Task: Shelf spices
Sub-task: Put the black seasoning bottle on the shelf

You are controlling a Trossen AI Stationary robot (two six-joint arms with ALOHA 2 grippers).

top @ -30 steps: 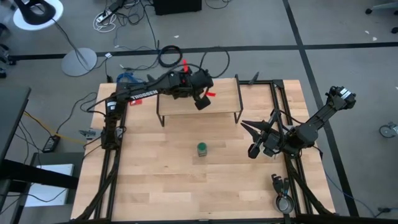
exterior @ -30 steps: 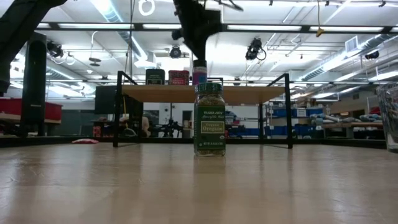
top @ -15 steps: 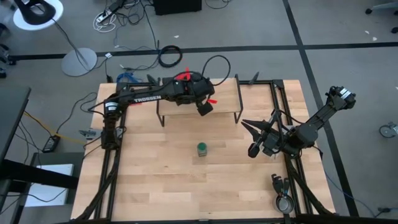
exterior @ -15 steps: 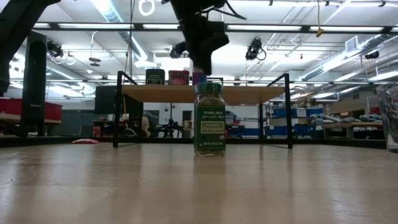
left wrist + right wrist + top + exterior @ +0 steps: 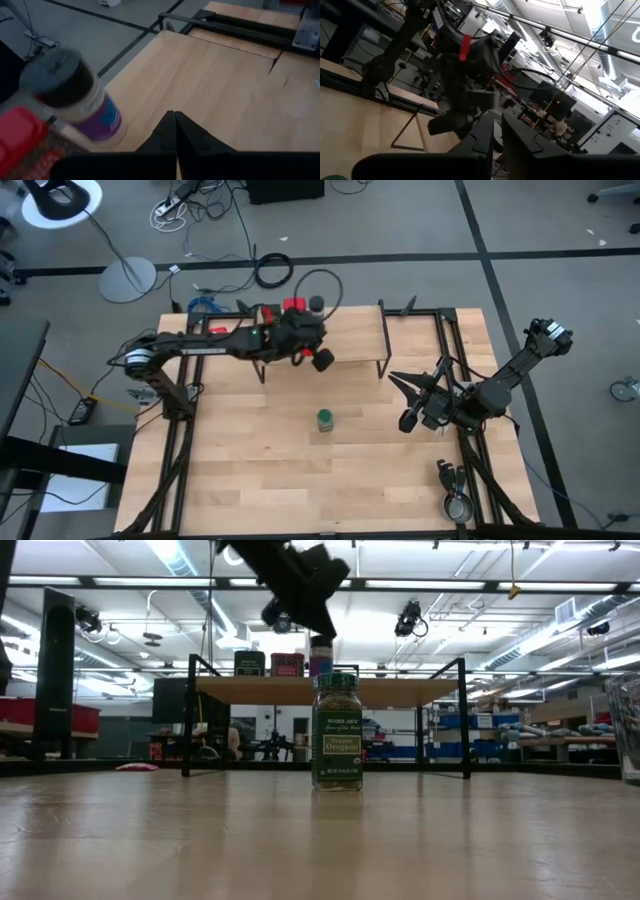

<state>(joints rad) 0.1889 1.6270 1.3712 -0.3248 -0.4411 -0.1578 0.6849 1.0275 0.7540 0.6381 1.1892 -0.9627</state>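
Item one, the green jar (image 5: 325, 419): we find it standing upright on the bare wooden tabletop (image 5: 260, 480), well apart from both grippers, nearer the camera side than the left gripper (image 5: 322, 360) and off to the inner side of the right gripper (image 5: 407, 423). In the low view the green jar (image 5: 338, 730) shows a dark cap, greenish contents and a green label whose lettering we cannot read with certainty.

Item two, the shelf (image 5: 355, 330): a light wood plank on thin black legs, standing at the far side of the table. It holds three containers in a row. We count the dark olive square tin (image 5: 249, 663), the red square tin (image 5: 287, 664) and the grey-capped jar (image 5: 321, 657), all upright on the plank. From above, the red tin (image 5: 294, 305) and the jar (image 5: 317, 304) sit just behind the left arm.

Item three, the left gripper: we see its fingers (image 5: 169, 131) pressed together, holding nothing. It hangs over the shelf's plank; the jar (image 5: 75, 100), with a purple-blue label, stands close beside it, not touching.

Item four, the right gripper: it rests at the table's right side, its fingers (image 5: 485, 132) nearly together with a narrow gap, nothing between them.
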